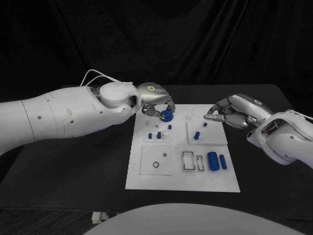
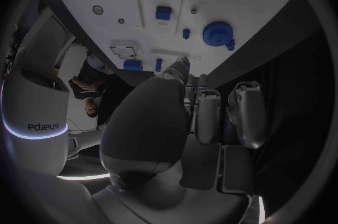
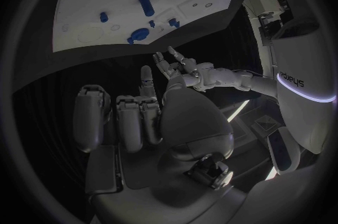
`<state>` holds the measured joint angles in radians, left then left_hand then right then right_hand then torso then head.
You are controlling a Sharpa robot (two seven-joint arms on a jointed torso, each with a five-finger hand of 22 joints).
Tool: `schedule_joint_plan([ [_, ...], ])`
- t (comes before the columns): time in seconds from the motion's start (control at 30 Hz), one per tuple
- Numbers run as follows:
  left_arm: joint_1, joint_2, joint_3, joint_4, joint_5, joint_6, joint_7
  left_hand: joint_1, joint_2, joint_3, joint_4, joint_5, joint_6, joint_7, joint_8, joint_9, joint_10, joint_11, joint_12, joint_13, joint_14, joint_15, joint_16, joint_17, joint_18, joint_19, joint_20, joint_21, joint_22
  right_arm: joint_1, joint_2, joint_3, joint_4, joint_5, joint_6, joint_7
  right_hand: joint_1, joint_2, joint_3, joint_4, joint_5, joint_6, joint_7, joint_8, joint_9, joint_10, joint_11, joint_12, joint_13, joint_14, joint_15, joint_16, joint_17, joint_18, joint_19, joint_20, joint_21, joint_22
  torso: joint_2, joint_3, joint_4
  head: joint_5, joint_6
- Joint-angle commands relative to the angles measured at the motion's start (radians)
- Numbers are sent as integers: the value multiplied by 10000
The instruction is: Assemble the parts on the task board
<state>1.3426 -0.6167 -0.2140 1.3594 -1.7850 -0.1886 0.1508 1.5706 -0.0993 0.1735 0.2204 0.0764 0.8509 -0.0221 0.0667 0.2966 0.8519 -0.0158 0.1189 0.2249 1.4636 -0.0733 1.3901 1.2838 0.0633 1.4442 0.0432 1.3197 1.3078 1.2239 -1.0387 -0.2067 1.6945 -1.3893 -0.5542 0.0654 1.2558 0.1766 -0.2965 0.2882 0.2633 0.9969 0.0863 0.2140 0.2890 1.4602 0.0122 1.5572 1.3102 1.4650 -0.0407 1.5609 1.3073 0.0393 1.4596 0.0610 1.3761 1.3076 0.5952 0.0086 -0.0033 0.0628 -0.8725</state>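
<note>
Two white robot arms reach over a black table (image 1: 72, 166) toward the white task board (image 1: 181, 183) lying at its middle. The left hand (image 1: 155, 102) hangs over the board's far left corner, its fingers (image 1: 172, 107) pointing down around a round blue disc (image 1: 166, 115) at their tips; the head view does not settle whether the fingers actually grip the disc or merely hover beside it. From the left wrist, that hand's fingers lie bent and side by side, with the blue disc (image 2: 217, 34) resting on the board past them and apart from them. The right hand (image 1: 233, 112) sits at the board's far right edge, its fingers curled inward toward the palm with a fingertip (image 1: 208, 118) well above the white surface; nothing shows in its grasp. Small blue pegs (image 1: 158, 134) stand in the raised panel near the left hand, another blue peg (image 1: 199, 134) stands in the neighbouring panel, and a large blue cylinder (image 1: 213, 161) lies beside a smaller blue piece (image 1: 223, 162) toward the board's near right side.
</note>
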Motion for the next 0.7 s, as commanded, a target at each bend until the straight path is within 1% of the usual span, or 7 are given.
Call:
schedule_joint_plan([
  [0.03,-87,141,15,-160,-752,-125,648,-23,-120,96,-45,-4,67,5,10,-87,-13,-27,-57,-84,235,-21,131,142,-100,91,-3,104,1934,-63,15,5,53,-13,-216,167,101,12,-75,9,51,75,10,37,12,989,1,0,2457,1033,-90,37,2562,71,178,10,43,2017,0,1,14,11,-2],
  [0.1,-160,244,15,-279,-897,-180,693,-21,-140,147,-94,12,104,-9,19,-131,-9,-25,-61,-128,242,-28,157,152,-103,105,-15,121,1937,-99,21,5,61,-13,-218,191,101,12,-75,9,51,75,10,37,12,989,1,0,2457,1033,-90,37,2562,71,178,10,43,2017,-7,5,7,24,-2],
  [0.23,-249,379,15,-428,-1165,-317,772,-27,-171,196,-143,17,169,-38,40,-171,5,-68,-60,-171,231,-45,157,124,-97,97,-27,100,1929,-136,22,5,54,-13,-199,198,101,12,-75,9,51,75,10,37,12,989,1,0,2457,1033,-90,37,2562,71,178,10,43,2017,-10,9,5,26,-2],
  [0.3,-298,451,16,-505,-1246,-342,783,-33,-186,262,-188,13,259,-120,65,-213,36,-134,-49,-213,212,-67,149,86,-91,88,-44,78,1921,-153,29,5,43,-13,-187,199,106,10,-85,10,65,79,8,37,11,980,-2,-10,2446,1027,-94,22,2544,76,169,7,21,2010,-11,10,0,40,-2],
  [0.5,-435,679,16,-778,-1347,-340,755,-108,-225,324,-225,-4,285,-262,42,-298,7,-33,-66,-284,126,-53,44,-110,-68,26,-53,-40,1886,-185,55,5,16,-12,-144,192,106,10,-85,10,65,79,8,37,11,980,-2,-10,2446,1027,-94,22,2544,76,169,7,21,2010,-32,8,-13,91,-2],
  [0.6,-493,778,16,-894,-1364,-305,745,-150,-226,343,-227,-22,323,-256,52,-321,22,-30,-58,-300,80,-43,-12,-206,-54,-15,-50,-114,1864,-193,72,5,6,-12,-114,182,107,11,-88,12,69,81,7,37,11,975,-3,-16,2440,1022,-95,9,2529,79,164,6,8,2006,-31,9,-6,85,-2],
  [0.7,-545,865,16,-992,-1373,-313,742,-199,-219,390,-243,-35,435,-186,88,-352,90,-55,-16,-316,49,-45,-27,-244,-47,-40,-49,-153,1855,-199,89,5,-4,-12,-93,179,107,11,-88,12,69,81,7,37,11,975,-3,-16,2440,1022,-95,9,2529,79,164,6,8,2006,-29,8,-2,96,-2],
])
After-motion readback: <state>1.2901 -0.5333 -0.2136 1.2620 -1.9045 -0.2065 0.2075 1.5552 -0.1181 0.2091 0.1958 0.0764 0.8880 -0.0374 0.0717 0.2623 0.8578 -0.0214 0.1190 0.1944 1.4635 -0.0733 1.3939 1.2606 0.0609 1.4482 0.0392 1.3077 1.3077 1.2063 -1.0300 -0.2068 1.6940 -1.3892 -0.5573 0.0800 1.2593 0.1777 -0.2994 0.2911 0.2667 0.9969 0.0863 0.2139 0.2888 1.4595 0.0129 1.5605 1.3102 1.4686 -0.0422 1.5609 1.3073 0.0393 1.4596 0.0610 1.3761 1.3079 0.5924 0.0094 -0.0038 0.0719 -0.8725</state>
